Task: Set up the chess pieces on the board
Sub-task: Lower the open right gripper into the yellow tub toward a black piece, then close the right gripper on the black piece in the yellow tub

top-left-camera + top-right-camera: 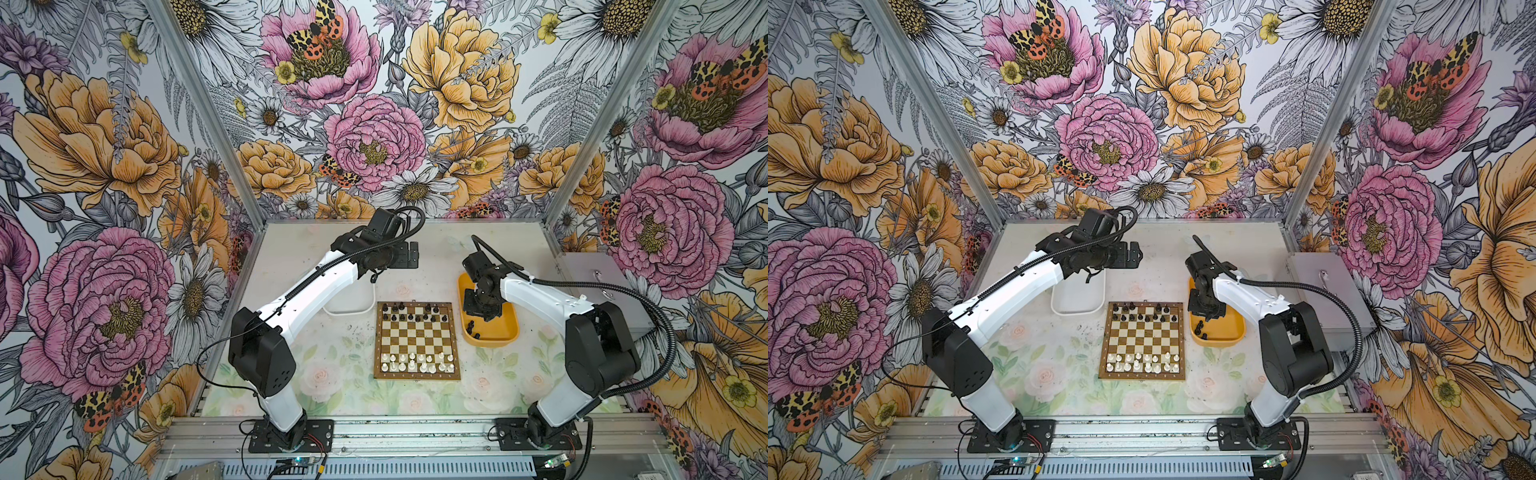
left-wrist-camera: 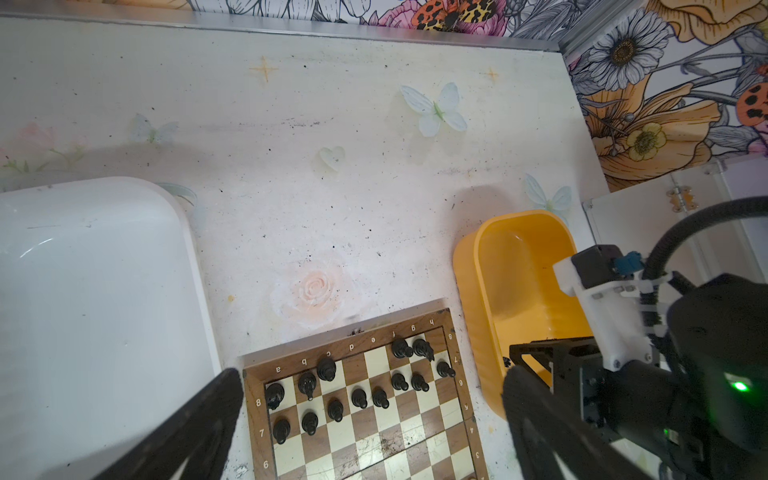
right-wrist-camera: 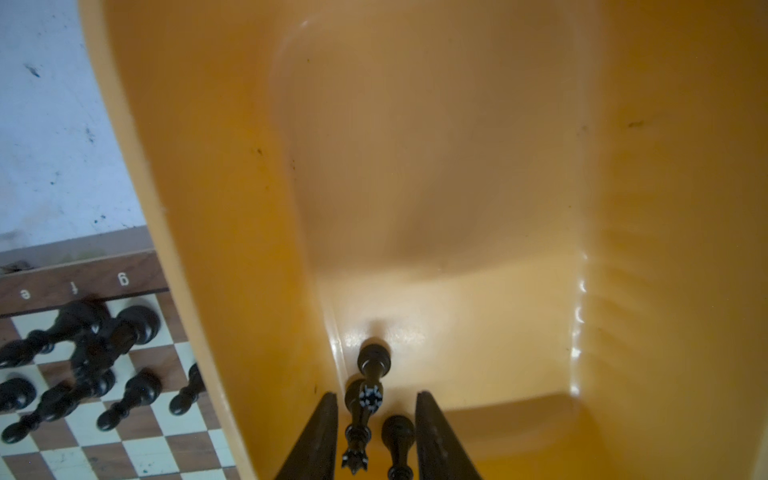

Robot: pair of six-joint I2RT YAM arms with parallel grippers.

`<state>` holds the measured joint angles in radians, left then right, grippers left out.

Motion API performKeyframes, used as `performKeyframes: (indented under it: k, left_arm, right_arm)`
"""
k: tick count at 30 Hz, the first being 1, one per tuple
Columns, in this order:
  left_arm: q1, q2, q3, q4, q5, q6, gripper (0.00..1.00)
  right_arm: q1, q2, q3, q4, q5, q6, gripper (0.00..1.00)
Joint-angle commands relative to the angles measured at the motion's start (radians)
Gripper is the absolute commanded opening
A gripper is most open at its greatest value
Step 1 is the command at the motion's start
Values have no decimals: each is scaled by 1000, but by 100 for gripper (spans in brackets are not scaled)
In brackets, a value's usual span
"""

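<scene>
The pale tabletop (image 1: 316,374), printed with faint roses and butterflies and flecked with dark specks, sat inside a booth of bold floral wallpaper (image 1: 374,137) framed by aluminium posts (image 1: 199,104). At its centre lay the small square chessboard (image 1: 417,340) of brown and cream checks with a brown wooden border. Glossy white chessmen (image 1: 420,362) filled its two near rows. Black chessmen (image 2: 358,397) stood on the two far rows, with empty squares near the middle of the back one. A white rounded tray (image 1: 1077,299) lay just beyond the board's far left corner, and a yellow rounded tray (image 1: 498,332) lay just beside its right edge. The left gripper (image 1: 410,254) hung high above the table beyond the board's far edge, fingers (image 2: 195,424) spread wide and holding nothing. The right gripper (image 3: 376,401) pointed down into the yellow tray, apart from the board. Its fingers (image 3: 320,440) were part-way apart, with a black queen (image 3: 358,432) and another black piece (image 3: 398,434) lying between them on the tray floor. Neither was visibly clamped. Another black piece (image 3: 374,361) lay just past the fingertips.
</scene>
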<state>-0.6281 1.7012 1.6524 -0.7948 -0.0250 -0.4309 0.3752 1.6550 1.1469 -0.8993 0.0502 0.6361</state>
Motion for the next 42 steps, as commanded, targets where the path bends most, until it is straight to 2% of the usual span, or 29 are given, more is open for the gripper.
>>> performKeyframes:
  k: [1,14,32,42]
  left_arm:
    - [10,-38,-2,18,-12,-16,99]
    - [16,-46,-2,7,-21,-17,99]
    - [28,-58,-10,-1,-18,-9,99]
    - [31,-66,-6,-13,-26,-7,99]
  right_arm:
    - [-4,12,-14,29,-13,1,34]
    - [-5,32,-39,46,-27,-1,29]
    - [-5,44,-70,78,-32,6,28]
    - [-5,69,-62,86,-39,0,23]
